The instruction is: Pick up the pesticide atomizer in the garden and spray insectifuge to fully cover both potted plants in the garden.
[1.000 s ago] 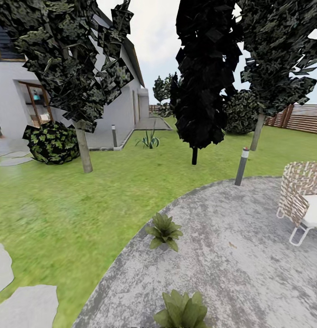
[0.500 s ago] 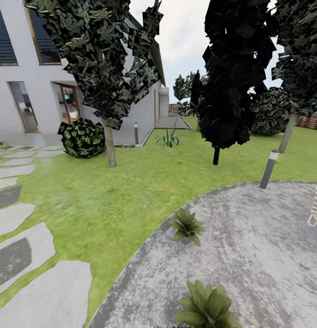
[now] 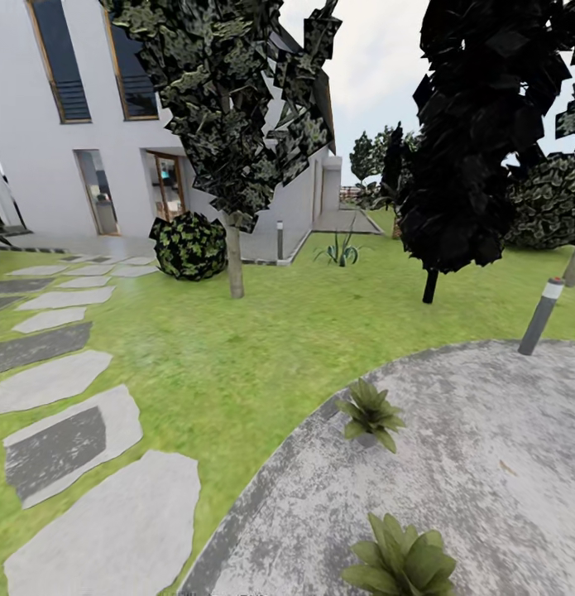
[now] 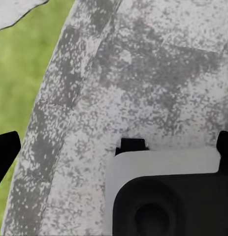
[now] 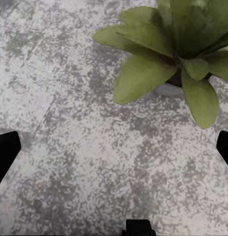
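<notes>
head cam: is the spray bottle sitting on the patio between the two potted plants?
No, the stretch of patio between the far potted plant and the near potted plant is bare grey paving.

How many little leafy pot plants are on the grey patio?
2. One potted plant sits near the patio's edge by the lawn; the other potted plant is closer, at the head view's bottom. More could be outside the picture.

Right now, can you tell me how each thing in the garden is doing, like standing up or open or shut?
Near potted plant: upright on the patio, leaves spread.
Far potted plant: upright near the patio's edge.
Bollard lamp: standing, leaning slightly.
Left gripper: open, holding nothing.
Right gripper: open, over paving beside a potted plant.
</notes>
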